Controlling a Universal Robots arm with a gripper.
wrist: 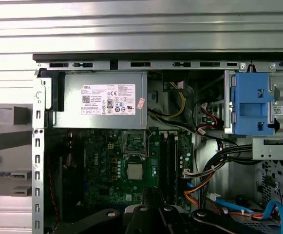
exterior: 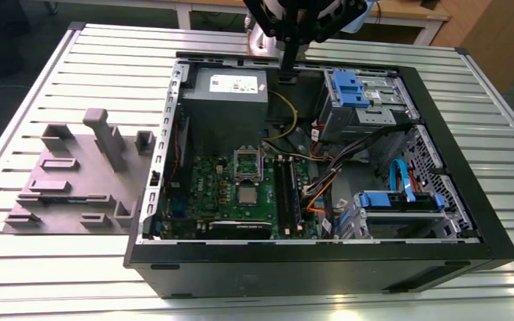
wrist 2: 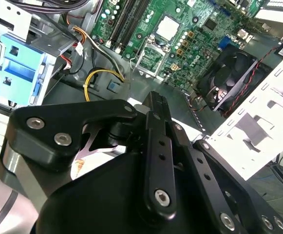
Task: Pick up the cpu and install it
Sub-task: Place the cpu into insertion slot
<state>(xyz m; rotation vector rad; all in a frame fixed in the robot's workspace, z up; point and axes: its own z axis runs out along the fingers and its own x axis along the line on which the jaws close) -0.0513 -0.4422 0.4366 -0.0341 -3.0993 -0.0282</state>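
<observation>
Your hand (exterior: 288,67) hangs closed and empty over the far edge of the case (exterior: 328,267), near the power supply (exterior: 230,90). The cpu (wrist: 135,171) lies flat on the motherboard (wrist: 104,165), just beside the socket frame (wrist: 135,142), which is flipped open, so I'd say it's reachable from above.

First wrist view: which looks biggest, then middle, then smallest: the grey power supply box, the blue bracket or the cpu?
1. grey power supply box: largest by far.
2. blue bracket: clearly smaller, though it may sit nearer the camera.
3. cpu: smallest, a tiny silvery square.
</observation>
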